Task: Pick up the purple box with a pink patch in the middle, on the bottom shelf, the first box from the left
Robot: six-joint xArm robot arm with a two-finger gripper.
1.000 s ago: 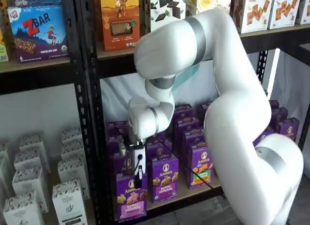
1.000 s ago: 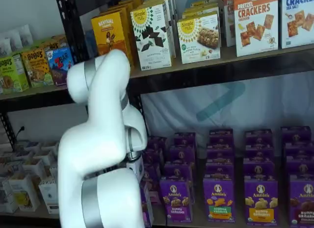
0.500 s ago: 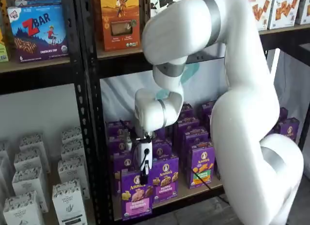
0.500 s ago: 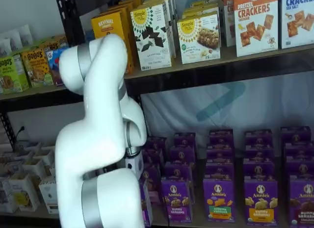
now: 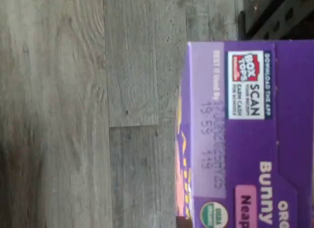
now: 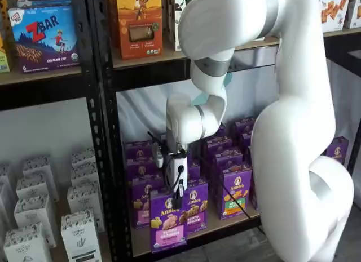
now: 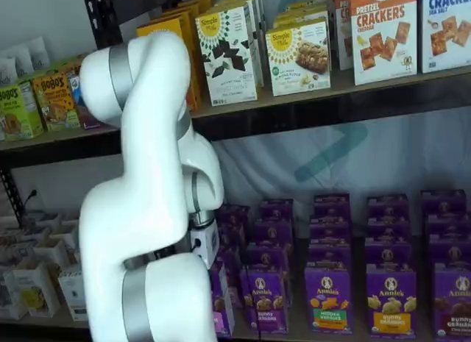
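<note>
One purple box (image 6: 168,220) is hanging from the jaws, which are closed tight on its top edge. In a shelf view the box is sitting out in front of the bottom shelf (image 6: 220,223), at about 7 o'clock from the white arm's (image 6: 293,160) wrist. It is standing upright, with the rabbit logo and the pink band facing out. Whether its bottom is touching the shelf board is hard to tell. Just beside it, at 3 o'clock, another purple carton (image 6: 194,206) is standing on the board, and one with a green and orange band (image 6: 234,191) is standing farther along. More purple cartons are lining up behind them in rows.

In the wrist view the box top (image 5: 245,130) is filling one side, showing a Box Tops patch and a printed date. Grey wooden floor (image 5: 88,110) is lying far below it.

In the other shelf view the big arm (image 7: 147,209) is hiding most of the box; only a thin purple side (image 7: 223,305) is peeking out.
</note>
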